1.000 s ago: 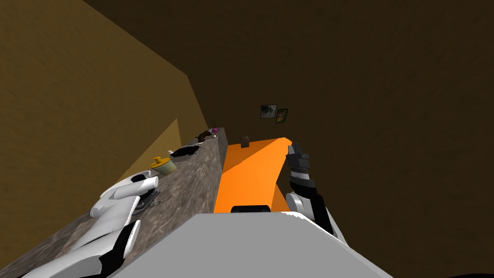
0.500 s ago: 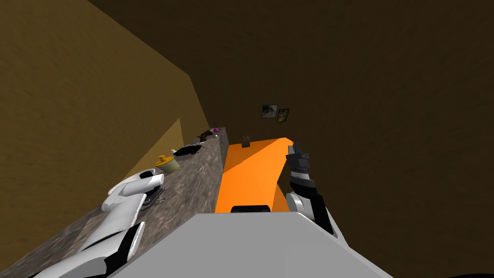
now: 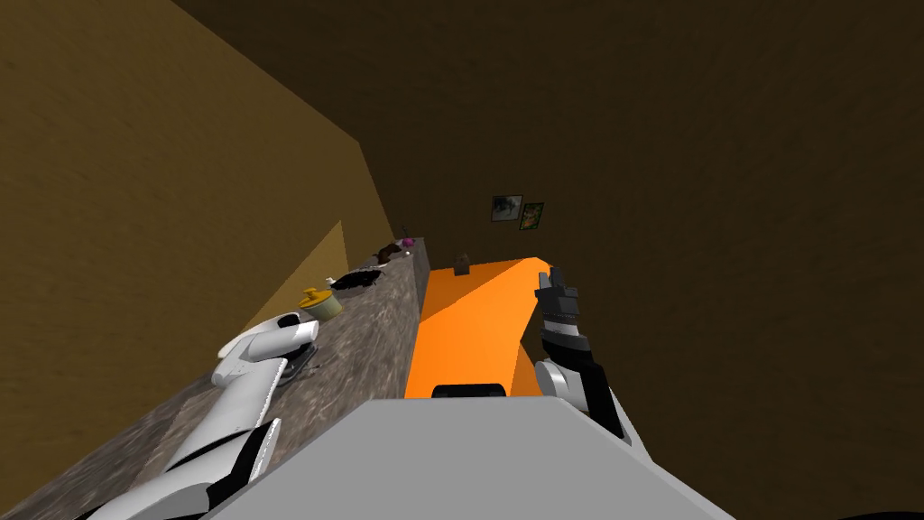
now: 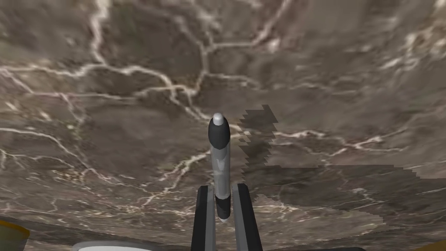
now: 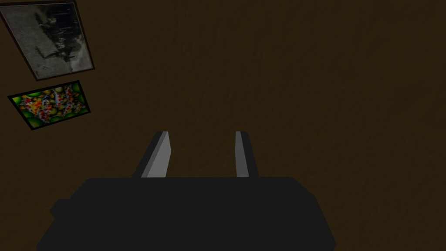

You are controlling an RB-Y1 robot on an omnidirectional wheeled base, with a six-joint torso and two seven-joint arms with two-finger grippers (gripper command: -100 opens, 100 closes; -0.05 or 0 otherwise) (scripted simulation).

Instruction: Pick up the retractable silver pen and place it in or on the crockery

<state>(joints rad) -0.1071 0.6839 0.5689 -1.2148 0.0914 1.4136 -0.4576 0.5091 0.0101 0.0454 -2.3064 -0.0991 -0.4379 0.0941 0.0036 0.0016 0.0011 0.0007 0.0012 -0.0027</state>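
Inside left hand (image 4: pixel 222 186), silver pen (image 4: pixel 219 161), pinched

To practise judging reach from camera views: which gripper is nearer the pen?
Left. The left gripper is shut on the pen over the counter; the right gripper stands open, well away by the orange surface.

One silver pen (image 4: pixel 219 161), one yellow lidded pot (image 3: pixel 319 303), one marbled worktop (image 3: pixel 370 334), two framed pictures (a grey print (image 3: pixel 507 208), a colourful print (image 3: pixel 531 216)).
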